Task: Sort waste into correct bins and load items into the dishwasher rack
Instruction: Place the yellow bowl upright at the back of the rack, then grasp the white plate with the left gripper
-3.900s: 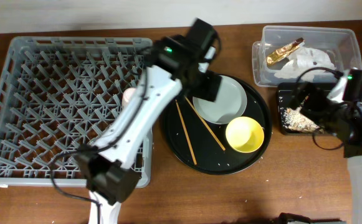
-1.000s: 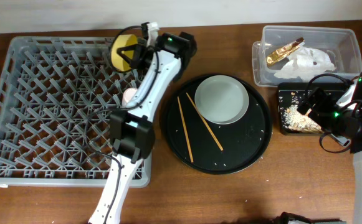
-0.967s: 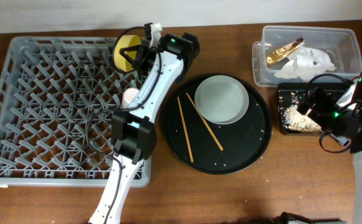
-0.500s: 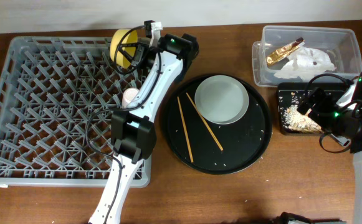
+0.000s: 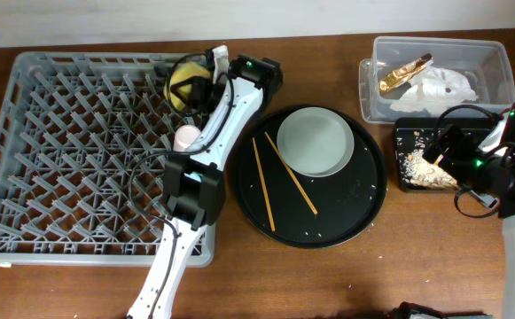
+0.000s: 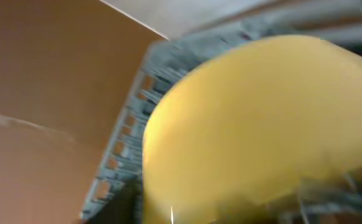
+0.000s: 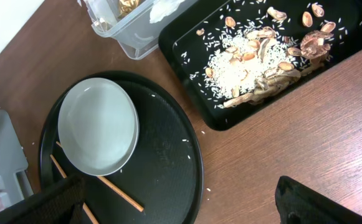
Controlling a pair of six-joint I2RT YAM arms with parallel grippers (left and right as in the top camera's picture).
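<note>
Left jaws gripped the yellow bowl [image 5: 184, 85] at the rack's [image 5: 62, 159] far edge; right jaws hung open near the black tray [image 5: 409, 140] of scraps [image 7: 274, 71].

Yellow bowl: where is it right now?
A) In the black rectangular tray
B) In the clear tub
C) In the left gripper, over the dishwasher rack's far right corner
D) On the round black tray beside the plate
C: the overhead view shows the yellow bowl on edge in the left gripper over the dishwasher rack, while the round black tray holds only the plate and chopsticks.
</note>
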